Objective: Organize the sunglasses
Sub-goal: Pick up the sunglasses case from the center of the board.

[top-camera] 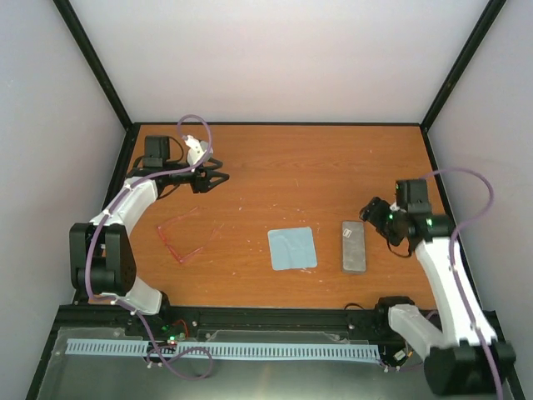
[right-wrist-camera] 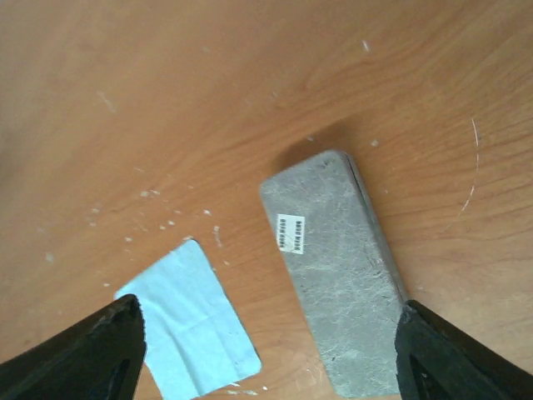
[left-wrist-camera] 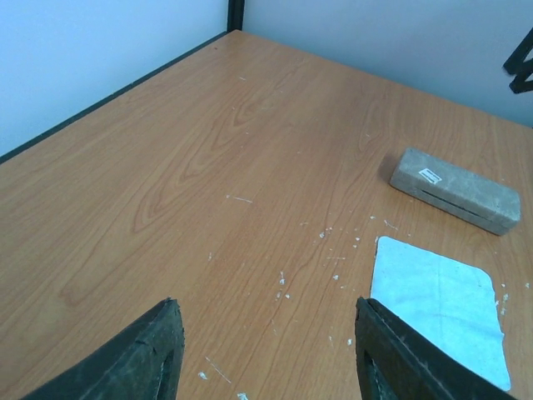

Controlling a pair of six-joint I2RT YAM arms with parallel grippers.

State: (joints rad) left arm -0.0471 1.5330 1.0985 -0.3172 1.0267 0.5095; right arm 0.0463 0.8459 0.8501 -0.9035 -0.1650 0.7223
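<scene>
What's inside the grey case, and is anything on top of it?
The grey case lies shut, so its inside is hidden. Only a small white label shows on its lid. The sunglasses lie out on the table, past the blue cloth, not in the case.

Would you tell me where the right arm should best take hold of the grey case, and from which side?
Grip the grey case around mid-length, across its narrow width, coming from straight above: it lies flat and closed, with both long sides free. The right gripper, jaws open, probably spans that width.
</scene>
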